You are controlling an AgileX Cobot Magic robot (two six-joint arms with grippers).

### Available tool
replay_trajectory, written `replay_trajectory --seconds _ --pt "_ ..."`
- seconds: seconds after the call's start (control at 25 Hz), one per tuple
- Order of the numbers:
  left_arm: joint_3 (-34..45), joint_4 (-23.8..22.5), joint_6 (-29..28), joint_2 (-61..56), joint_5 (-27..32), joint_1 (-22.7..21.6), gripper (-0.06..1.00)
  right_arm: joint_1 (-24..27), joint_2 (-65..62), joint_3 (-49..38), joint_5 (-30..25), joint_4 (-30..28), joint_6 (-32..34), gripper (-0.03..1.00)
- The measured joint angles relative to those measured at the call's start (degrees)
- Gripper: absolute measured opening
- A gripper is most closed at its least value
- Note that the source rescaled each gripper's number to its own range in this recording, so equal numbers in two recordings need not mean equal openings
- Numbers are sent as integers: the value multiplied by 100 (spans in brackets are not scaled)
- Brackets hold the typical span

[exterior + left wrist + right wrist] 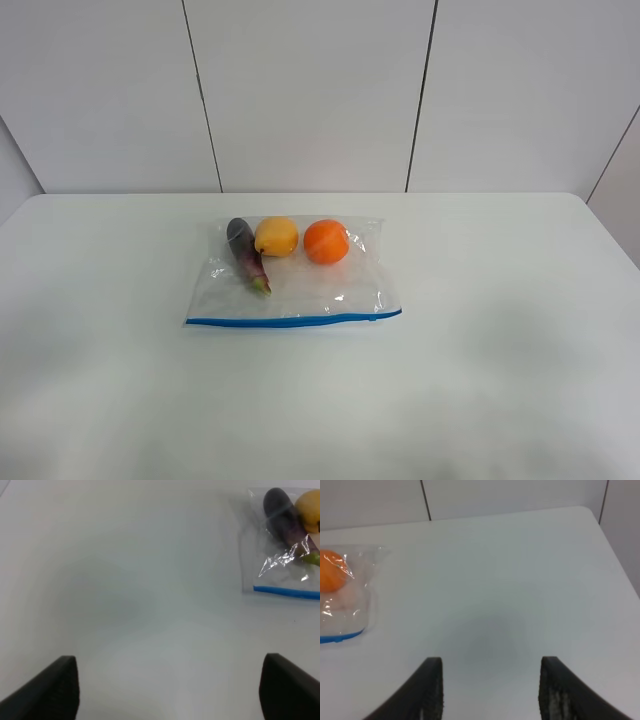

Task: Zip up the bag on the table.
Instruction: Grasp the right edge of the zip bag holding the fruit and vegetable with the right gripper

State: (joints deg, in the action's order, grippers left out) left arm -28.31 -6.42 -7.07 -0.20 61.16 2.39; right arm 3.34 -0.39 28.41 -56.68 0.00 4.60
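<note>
- Jaws: left gripper (170, 692) spread wide and right gripper (492, 692) part open, both empty, over bare table (500, 400).
- Zipper strip (293, 320) runs 9-to-3 along the 6 o'clock edge of bag (310, 290), which lies flat mid-table.
- We see the strip's 9 o'clock end from left wrist, 3 o'clock end from right; we judge neither arm clearly nearer.

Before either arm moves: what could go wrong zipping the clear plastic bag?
1. The clear plastic zip bag lies unheld on the white table; pulling its blue zipper strip may drag it unless it is pinned.
2. The strip lies flat, so a grasp may catch film instead.
3. The round orange could roll, shifting the bag.
</note>
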Motion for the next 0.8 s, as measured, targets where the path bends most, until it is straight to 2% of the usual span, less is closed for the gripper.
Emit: replay_trajectory --seconds 0.24,0.6,0.8 --pt "0 0 0 0 0 0 100 0 714 243 187 0 0 61" --pt "0 0 0 0 0 0 100 0 2298 732 1514 147 0 61" --pt "0 0 0 0 0 0 100 0 3254 924 2054 165 0 61"
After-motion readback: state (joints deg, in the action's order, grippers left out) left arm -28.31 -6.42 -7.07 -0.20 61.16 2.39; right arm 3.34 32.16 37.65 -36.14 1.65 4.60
